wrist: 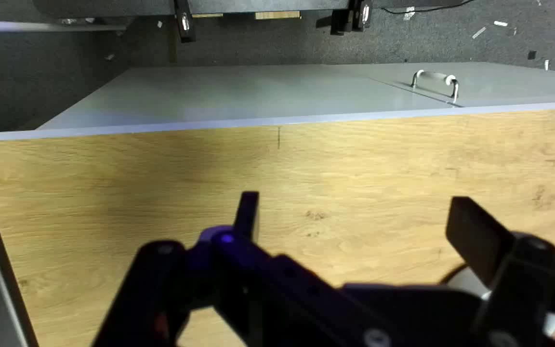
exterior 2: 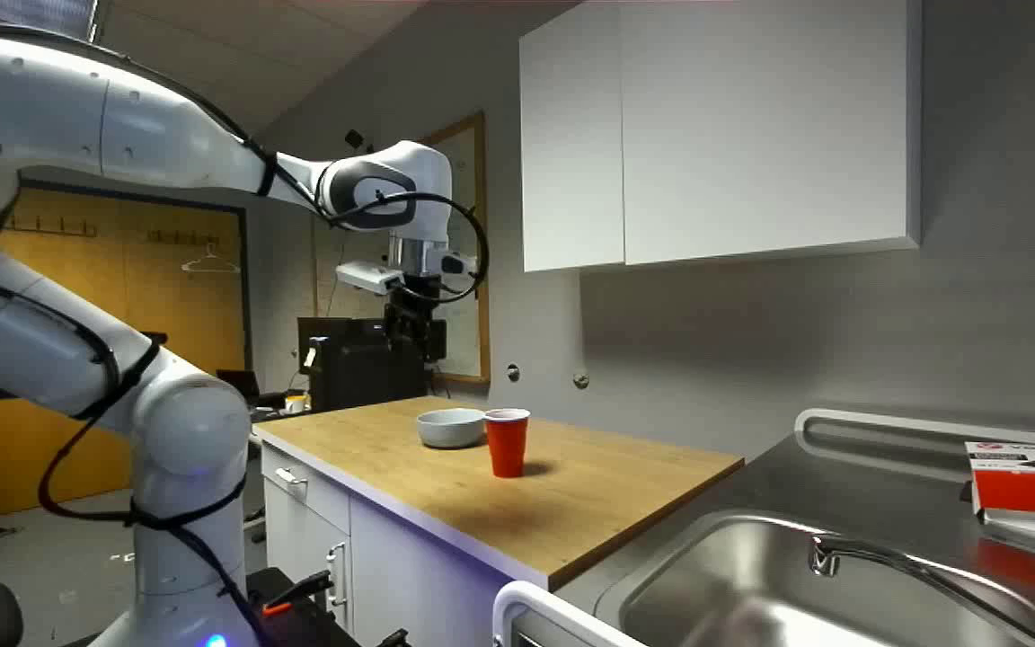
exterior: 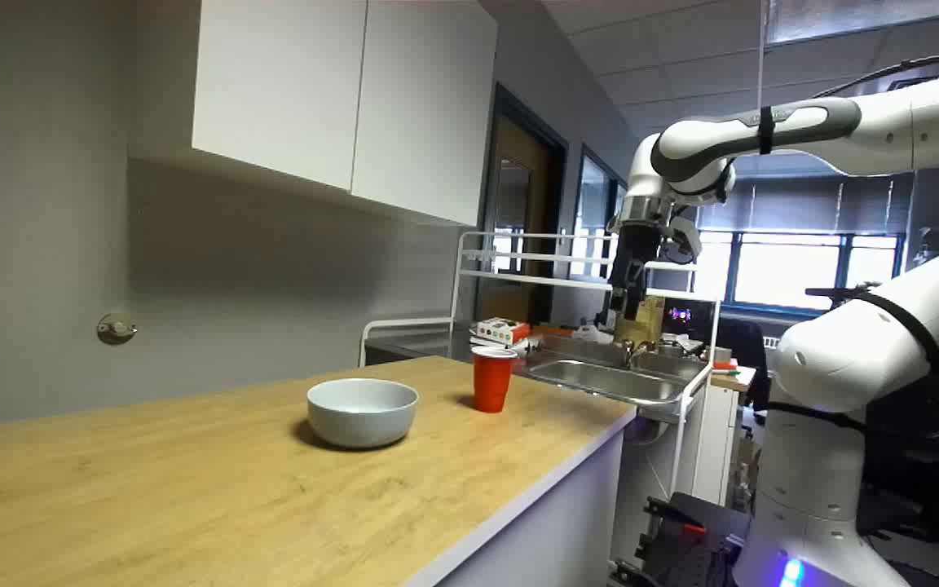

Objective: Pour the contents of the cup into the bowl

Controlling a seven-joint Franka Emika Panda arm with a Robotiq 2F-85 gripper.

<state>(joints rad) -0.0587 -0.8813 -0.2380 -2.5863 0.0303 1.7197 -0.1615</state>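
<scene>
In an exterior view the red cup (exterior: pixel 492 383) stands upright on the wooden counter (exterior: pixel 192 489), near the bowl (exterior: pixel 362 417) but not touching it. We cannot see to the bottom of either, so we cannot tell what the cup contains. The arm (exterior: pixel 877 134) runs out of view on the right. The gripper (exterior: pixel 628 305) points down from it, well clear of both; it is dark and small here, and we find its gap hard to judge. The marking on the arm is too faint for us to read.

In an exterior view the sink (exterior 2: pixel 715 584) is cut off along the lower edge and a red and white box (exterior 2: pixel 1030 494) by the right-hand edge. The cup slightly overlaps the bowl's side from here. The gripper merges with dark equipment (exterior 2: pixel 356 382) behind it, so we cannot judge its spread. Lettering shows on the box, too blurred for us to read with certainty.

In the wrist view the gripper is blurred and cut off by the bottom edge. We see its fingertips (wrist: pixel 475 236) standing wide apart, bare wood between them, gripping nothing. A pale curved shape (wrist: pixel 468 282) lies mostly covered by the finger at the right; we cannot tell whether it is the bowl or the cup.
</scene>
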